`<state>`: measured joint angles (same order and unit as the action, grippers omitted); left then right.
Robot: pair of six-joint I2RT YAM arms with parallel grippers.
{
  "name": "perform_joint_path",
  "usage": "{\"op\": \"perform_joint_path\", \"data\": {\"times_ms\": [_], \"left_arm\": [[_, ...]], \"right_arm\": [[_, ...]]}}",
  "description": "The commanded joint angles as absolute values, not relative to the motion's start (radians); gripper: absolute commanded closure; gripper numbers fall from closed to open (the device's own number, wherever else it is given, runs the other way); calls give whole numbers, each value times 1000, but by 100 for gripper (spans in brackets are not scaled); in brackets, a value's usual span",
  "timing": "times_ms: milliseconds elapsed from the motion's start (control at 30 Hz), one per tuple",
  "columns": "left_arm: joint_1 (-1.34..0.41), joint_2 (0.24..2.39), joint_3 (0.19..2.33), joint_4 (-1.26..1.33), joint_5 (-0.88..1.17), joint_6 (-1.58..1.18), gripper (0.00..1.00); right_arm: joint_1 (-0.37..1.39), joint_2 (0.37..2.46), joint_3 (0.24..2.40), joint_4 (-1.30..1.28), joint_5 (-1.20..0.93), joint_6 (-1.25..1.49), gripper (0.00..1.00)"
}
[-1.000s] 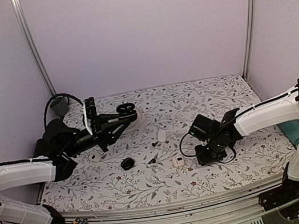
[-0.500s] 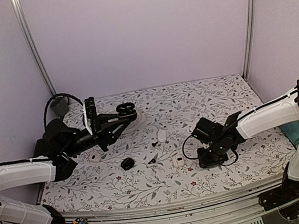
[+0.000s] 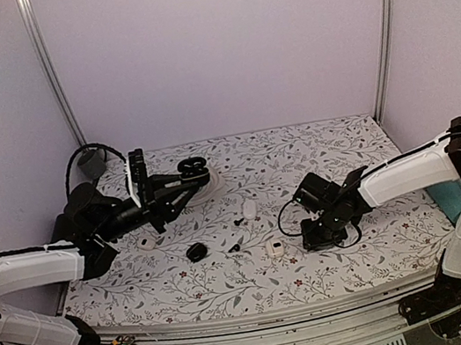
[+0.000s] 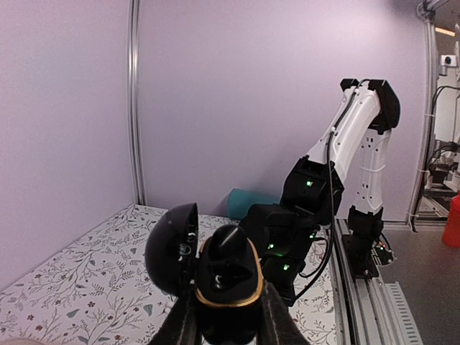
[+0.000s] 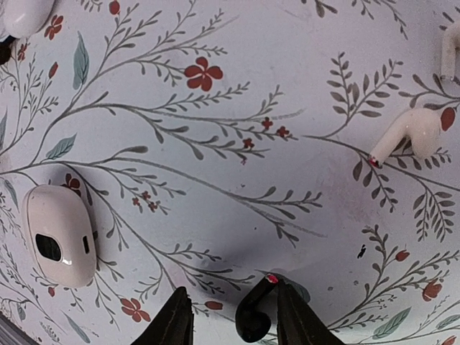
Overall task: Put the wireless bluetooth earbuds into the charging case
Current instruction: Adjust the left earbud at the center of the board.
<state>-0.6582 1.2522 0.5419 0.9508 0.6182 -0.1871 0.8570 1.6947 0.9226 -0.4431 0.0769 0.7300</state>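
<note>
Lavender walls and two metal posts closed in a table (image 3: 386,243) covered with a flowered cloth. From the near edge the left arm (image 3: 33,270) reached up over the far left part of the cloth, while the right arm (image 3: 401,178) bent low toward the middle right. The left gripper (image 4: 226,316) was clamped tight on a black charging case (image 4: 228,277) with a gold rim, held up off the table with its lid swung open to one side. The right gripper (image 5: 233,302) pointed down at the cloth with its jaws partly apart. Between them lay one black earbud (image 5: 251,320), resting on the cloth with its stem tip close to one finger and a clear gap to the other. A dark round object (image 3: 196,252) sat near the middle of the table, well apart from both grippers. A shut white case (image 5: 61,233) lay on the cloth near the right gripper, on the side toward the table's middle. A white earbud (image 5: 411,133) lay on its side farther off in the wrist view, well apart from the black one. Two tiny dark pieces (image 3: 239,221) near the table's middle were too small to make out.
</note>
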Motion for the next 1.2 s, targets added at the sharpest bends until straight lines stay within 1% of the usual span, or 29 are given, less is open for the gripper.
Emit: {"op": "perform_joint_path", "data": {"times_ms": [0, 200, 367, 633, 900, 1167], "left_arm": [[-653, 1233, 560, 946, 613, -176, 100], [-653, 1238, 558, 953, 614, -181, 100], [-653, 1244, 559, 960, 614, -185, 100], [-653, 1239, 556, 958, 614, -184, 100], [-653, 1233, 555, 956, 610, -183, 100], [-653, 1223, 553, 949, 607, -183, 100]], "right_arm": [[860, 1694, 938, -460, 106, 699, 58], [871, 1648, 916, -498, 126, 719, 58], [907, 1648, 922, -503, 117, 757, 59], [924, 1673, 900, -516, 140, 843, 66], [923, 1695, 891, -502, 145, 871, 66], [886, 1647, 838, -502, 164, 876, 65]]}}
